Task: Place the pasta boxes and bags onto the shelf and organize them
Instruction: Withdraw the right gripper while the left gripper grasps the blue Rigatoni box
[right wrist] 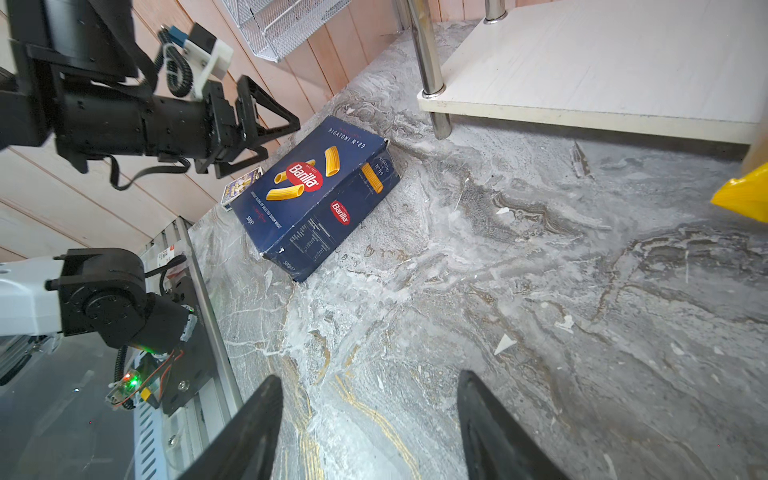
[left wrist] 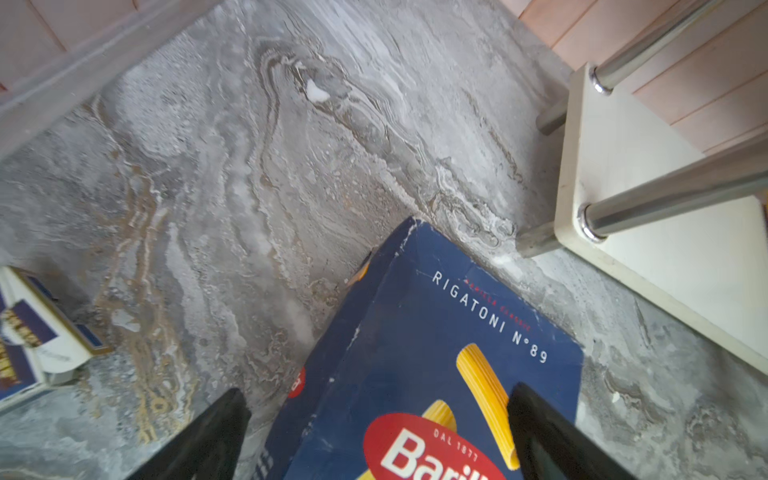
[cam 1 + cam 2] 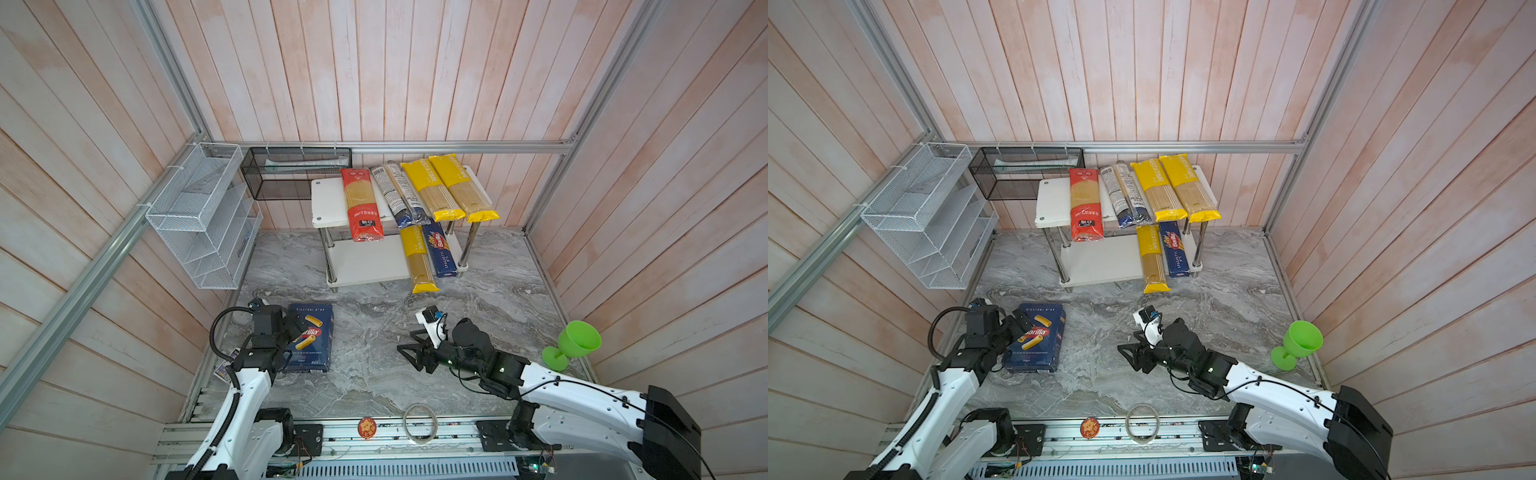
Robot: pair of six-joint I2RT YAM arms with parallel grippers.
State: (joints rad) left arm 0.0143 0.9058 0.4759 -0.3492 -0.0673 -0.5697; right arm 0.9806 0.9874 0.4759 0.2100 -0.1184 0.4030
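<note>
- nearest, on the metal rail at the front edge, lie an orange round disc (image 3: 367,428) and a ring of clear tape (image 3: 419,424), near each other.
- the right pincer (image 1: 370,378) hangs above a bare part of the grey marble surface (image 3: 374,332), jaws apart, nothing between them.
- the left pincer (image 1: 280,137) hovers just over the rigatoni box (image 3: 318,353), jaws apart. in the left wrist view one finger is over the printed face and the other is past the box's side edge. i cannot tell whether either touches it.
- the rigatoni box lies flat, face up, on the left of the surface, apart from the shelf (image 3: 328,199).
- a small purple card packet (image 1: 243,185) lies just beside the box on the wall side, partly hidden by the left arm.
- a green goblet (image 3: 575,340) stands upright at the right edge of the surface.
- the shelf stands at the back wall. on its lower board lie the lower yellow bag (image 3: 417,262) and the spaghetti box (image 3: 440,251), side by side. the bag's near end pokes out past the board.
- on the top board, from left to right, lie the red bag (image 3: 360,205), the clear bag (image 3: 399,195) with a dark blue end, the left yellow bag (image 3: 432,187) and the right yellow bag (image 3: 463,187). all four near ends overhang the front edge.
- farthest left, a white wire-mesh rack (image 3: 199,216) and a black mesh basket (image 3: 291,174) hang on the walls.
</note>
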